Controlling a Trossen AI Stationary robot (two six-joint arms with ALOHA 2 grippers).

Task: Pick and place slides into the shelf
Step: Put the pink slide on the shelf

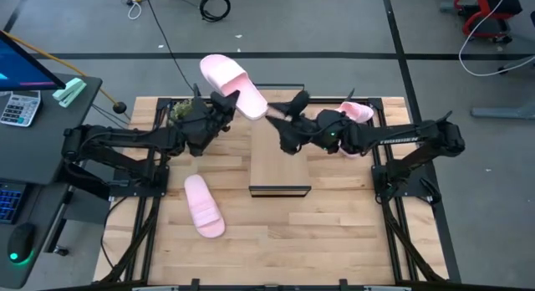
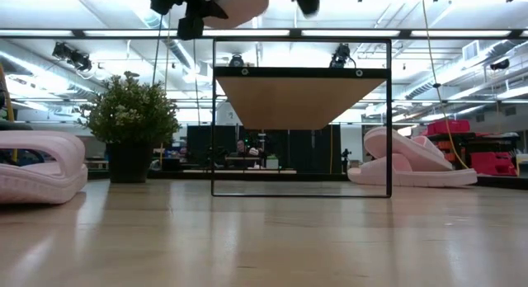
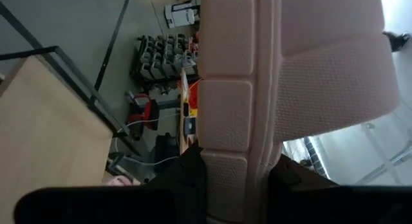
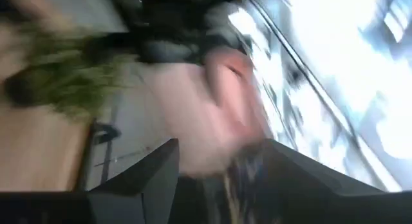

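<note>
A pale pink slide (image 1: pixel 232 84) hangs in the air above the table's far edge, with my left gripper (image 1: pixel 222 104) shut on it. My right gripper (image 1: pixel 284 109) stands open at the slide's other end, its fingers on either side of the pink foam (image 4: pixel 212 114); whether they touch it I cannot tell. The shelf (image 1: pixel 280 161), a light wood board on a black frame, stands in the table's middle. Another slide (image 1: pixel 203 206) lies flat, left of the shelf and nearer. More slides (image 2: pixel 412 159) rest at the far right, one leaning on another. My left gripper pinches the slide's sole at its side edge (image 3: pixel 225 147) between its two fingers, one finger on each face of the sole. The fingers come level from the table's left. The slide is lifted clear of the table, reaching out ahead of the fingers.
A small potted plant (image 1: pixel 180 111) stands at the far left of the table, close to my left arm. The wooden tabletop (image 1: pixel 334 232) lies bare in front of the shelf and to its right. A desk with a calculator (image 1: pixel 18 107) stands left of the table.
</note>
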